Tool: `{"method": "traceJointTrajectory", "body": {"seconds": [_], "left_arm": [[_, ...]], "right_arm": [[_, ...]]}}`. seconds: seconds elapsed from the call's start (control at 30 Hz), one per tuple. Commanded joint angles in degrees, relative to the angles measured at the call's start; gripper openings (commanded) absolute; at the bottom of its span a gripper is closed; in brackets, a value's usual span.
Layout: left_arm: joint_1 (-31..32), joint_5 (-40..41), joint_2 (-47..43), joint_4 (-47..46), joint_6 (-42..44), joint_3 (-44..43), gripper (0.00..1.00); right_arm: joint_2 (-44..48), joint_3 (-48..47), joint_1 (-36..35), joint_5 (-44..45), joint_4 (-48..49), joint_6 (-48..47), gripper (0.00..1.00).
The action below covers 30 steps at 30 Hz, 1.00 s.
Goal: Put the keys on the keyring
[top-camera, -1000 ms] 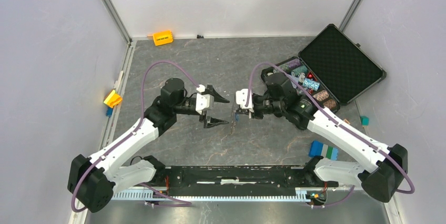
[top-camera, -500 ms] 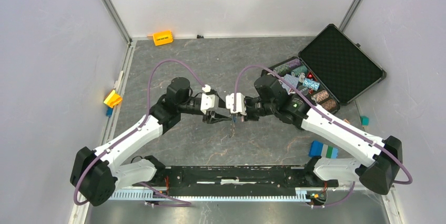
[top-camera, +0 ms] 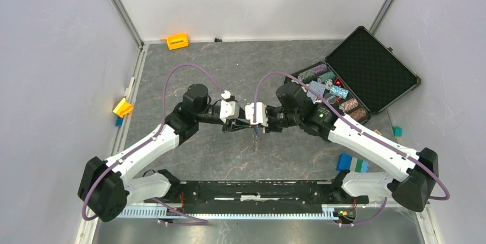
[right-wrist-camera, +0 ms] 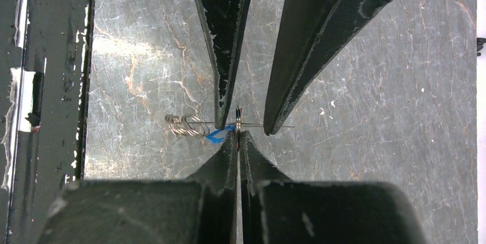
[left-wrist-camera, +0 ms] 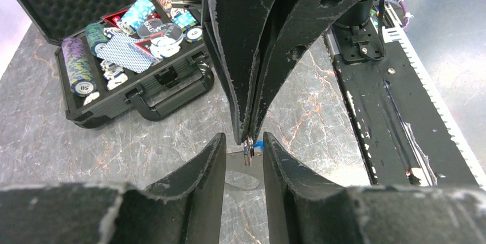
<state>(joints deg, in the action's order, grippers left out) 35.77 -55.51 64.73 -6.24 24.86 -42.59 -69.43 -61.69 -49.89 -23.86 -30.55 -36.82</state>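
Left wrist view: right gripper (left-wrist-camera: 247,134) pinched shut on small silver metal keyring (left-wrist-camera: 249,152).
Left gripper (right-wrist-camera: 245,128) stood part-open, fingers straddling it.

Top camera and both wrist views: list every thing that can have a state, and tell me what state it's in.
Right gripper, fingers shut on the keyring.
Left gripper, fingers open, one on either side of the keyring.
Keyring, pinched edge-on and held in the air.
Poker chip case, open, lid laid back.
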Motion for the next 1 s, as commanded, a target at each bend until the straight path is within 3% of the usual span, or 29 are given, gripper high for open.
{"method": "traceJointTrajectory", "body": {"seconds": [0.0,0.2,0.63,0.83,0.97], "left_arm": [[0.27,-0.48,-0.04,-2.37,-1.79,0.83,0.36],[0.29,-1.07,0.41,-2.37,-2.08,0.79,0.22],[0.46,-1.79,1.02,-2.37,-2.47,1.16,0.13],[0.44,-2.02,0.93,-2.37,-2.62,1.11,0.02],[0.44,-2.32,0.3,-3.34,-3.93,1.57,0.02]], "right_arm": [[1.04,-2.21,-0.39,0.04,1.88,0.21,0.0],[0.87,-2.12,-0.38,-0.11,2.23,0.43,0.0],[0.69,-2.22,-0.39,-0.25,2.51,0.69,0.0],[0.65,-2.27,-0.43,-0.22,2.6,0.78,0.0],[1.12,-1.39,-0.39,0.16,3.43,1.02,0.02]]}}
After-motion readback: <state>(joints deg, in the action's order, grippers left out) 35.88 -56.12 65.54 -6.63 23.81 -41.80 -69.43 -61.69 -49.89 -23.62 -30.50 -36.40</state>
